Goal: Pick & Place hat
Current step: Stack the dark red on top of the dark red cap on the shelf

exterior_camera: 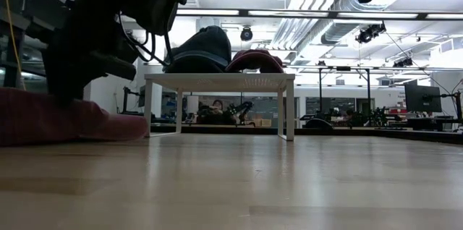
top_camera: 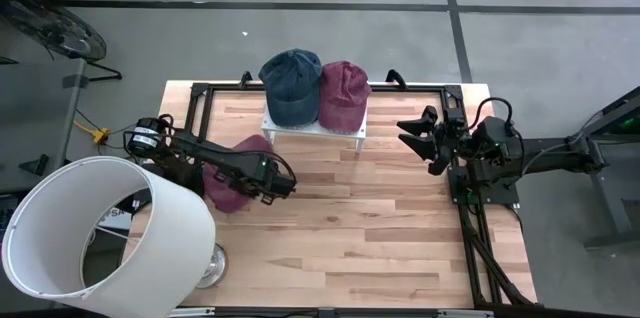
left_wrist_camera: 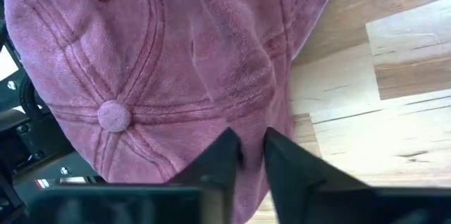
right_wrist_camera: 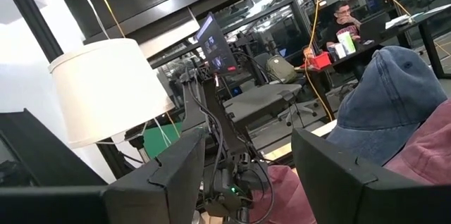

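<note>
Left gripper (left_wrist_camera: 250, 153): fingers nearly closed, pinching the edge of a maroon hat (left_wrist_camera: 162, 69) that lies on the table (top_camera: 380, 238). In the left wrist view only a narrow slit separates the two dark fingertips, and pink fabric sits in that slit. The left arm reaches in from the table's left edge, stretched low across the hat, as seen from above (top_camera: 215, 186). In the low view its dark body leans down over the hat, which lies flat on the wood at far left (exterior_camera: 51, 118).

The held hat is a faded maroon cap with stitched panel seams, a crown button and an eyelet.

Right gripper (top_camera: 425, 138): released, fingers about half open with nothing between them, held above the table's right side and pointing towards the rack (top_camera: 315, 128). The white rack carries a blue hat (top_camera: 292, 86) and a second maroon hat (top_camera: 343, 93), side by side and touching.

A lamp (top_camera: 95, 233) stands at the table's near left corner.
</note>
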